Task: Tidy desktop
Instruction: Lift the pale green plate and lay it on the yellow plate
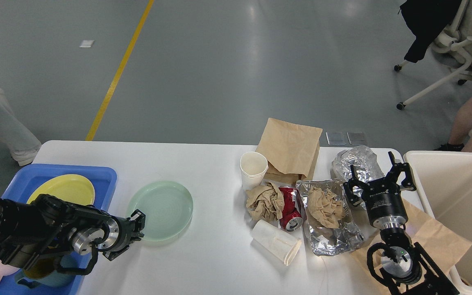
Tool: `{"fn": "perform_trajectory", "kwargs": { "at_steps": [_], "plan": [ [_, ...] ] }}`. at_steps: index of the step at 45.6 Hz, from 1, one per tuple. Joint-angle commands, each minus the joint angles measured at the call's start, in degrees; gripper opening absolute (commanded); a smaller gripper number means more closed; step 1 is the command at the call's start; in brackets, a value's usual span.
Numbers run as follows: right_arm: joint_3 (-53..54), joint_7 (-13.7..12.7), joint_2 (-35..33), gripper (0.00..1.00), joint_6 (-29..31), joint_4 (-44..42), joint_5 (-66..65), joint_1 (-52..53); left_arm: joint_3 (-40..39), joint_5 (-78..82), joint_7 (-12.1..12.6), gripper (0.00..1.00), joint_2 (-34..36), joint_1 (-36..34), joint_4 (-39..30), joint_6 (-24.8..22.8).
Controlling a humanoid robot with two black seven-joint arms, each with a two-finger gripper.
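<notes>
The white desktop (pixel 215 172) holds a pale green plate (pixel 162 209) left of centre. My left gripper (pixel 131 231) sits at the plate's near-left rim, its fingers closing on it. Right of centre lies a litter pile: an upright paper cup (pixel 253 168), a tipped paper cup (pixel 277 241), a crumpled brown napkin (pixel 265 201), a crushed red can (pixel 290 209), a foil tray (pixel 329 217) with brown paper in it, a foil ball (pixel 357 162) and a brown paper bag (pixel 291 149). My right gripper (pixel 377 176) is open and empty over the foil ball.
A blue tray (pixel 96 174) at the left edge holds a yellow plate (pixel 66 188) and two mugs (pixel 43 272). A cream bin (pixel 461 196) stands at the right edge, with another brown bag (pixel 436 241) beside it. People and a chair are beyond the table.
</notes>
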Motion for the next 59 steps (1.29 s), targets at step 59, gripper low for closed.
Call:
{"fn": "perform_trajectory", "kwargs": {
  "at_steps": [59],
  "plan": [
    [0.0, 0.0, 0.0, 1.0, 0.0, 0.0, 0.0, 0.0, 26.0, 1.7, 1.8, 0.0, 17.4, -46.8, -27.7, -21.5]
  ]
}}
